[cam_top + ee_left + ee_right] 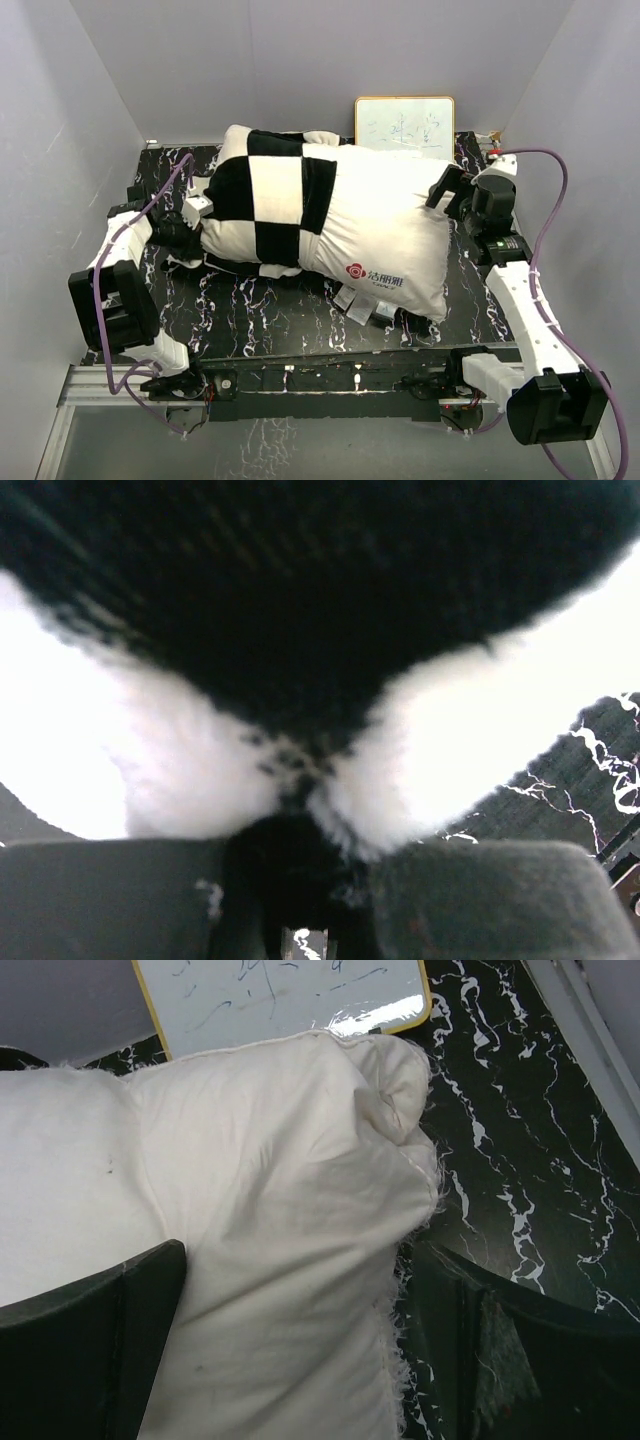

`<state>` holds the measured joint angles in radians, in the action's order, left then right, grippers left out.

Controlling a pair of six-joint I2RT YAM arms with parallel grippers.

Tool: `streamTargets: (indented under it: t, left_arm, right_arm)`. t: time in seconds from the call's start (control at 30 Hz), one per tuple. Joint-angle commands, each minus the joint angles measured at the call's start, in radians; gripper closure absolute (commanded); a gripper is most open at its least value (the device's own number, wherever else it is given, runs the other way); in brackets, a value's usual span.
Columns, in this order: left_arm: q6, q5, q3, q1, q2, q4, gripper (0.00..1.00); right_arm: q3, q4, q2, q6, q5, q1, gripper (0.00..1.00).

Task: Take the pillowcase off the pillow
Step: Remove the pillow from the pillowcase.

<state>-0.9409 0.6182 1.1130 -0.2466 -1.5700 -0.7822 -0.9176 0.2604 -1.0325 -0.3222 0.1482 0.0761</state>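
The black and cream checkered pillowcase [265, 200] covers the left half of the white pillow [390, 230]. The pillow's bare right half, with a red logo [375, 272] and white tags [360, 305], sticks out to the right. My left gripper [195, 215] is at the case's left end. In the left wrist view it [300, 880] is shut on a pinch of the plush pillowcase [300, 600]. My right gripper [445, 190] is at the pillow's right end. In the right wrist view its jaws [300, 1360] are open around the pillow's frayed edge [270, 1210].
A small whiteboard [404, 125] with a yellow rim leans on the back wall behind the pillow; it also shows in the right wrist view [280, 1000]. The black marbled tabletop [280, 315] is walled on the left, right and back.
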Motion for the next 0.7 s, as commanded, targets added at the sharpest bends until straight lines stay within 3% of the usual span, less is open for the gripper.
streamTargets:
  t: [0.0, 0.13, 0.4, 0.57, 0.67]
  left_arm:
    - [-0.022, 0.065, -0.016, 0.004, 0.093, -0.064, 1.0]
    - [-0.019, 0.096, 0.032, 0.004, 0.071, -0.116, 1.0]
    - [-0.01, 0.093, 0.106, 0.004, 0.07, -0.161, 1.0]
    - [-0.007, 0.102, 0.095, 0.02, 0.085, -0.177, 1.0]
    - [0.003, 0.092, 0.082, 0.033, 0.099, -0.168, 1.0]
  right_arm:
    - [-0.002, 0.012, 0.058, -0.053, -0.167, -0.041, 0.02]
    - [0.06, -0.028, 0.093, -0.099, -0.348, -0.039, 0.02]
    - [0.247, -0.071, 0.202, -0.164, -0.518, -0.009, 0.02]
    - [0.322, -0.234, 0.179, -0.254, -0.711, -0.005, 0.02]
    - [0.371, -0.384, 0.185, -0.358, -0.74, 0.011, 0.02]
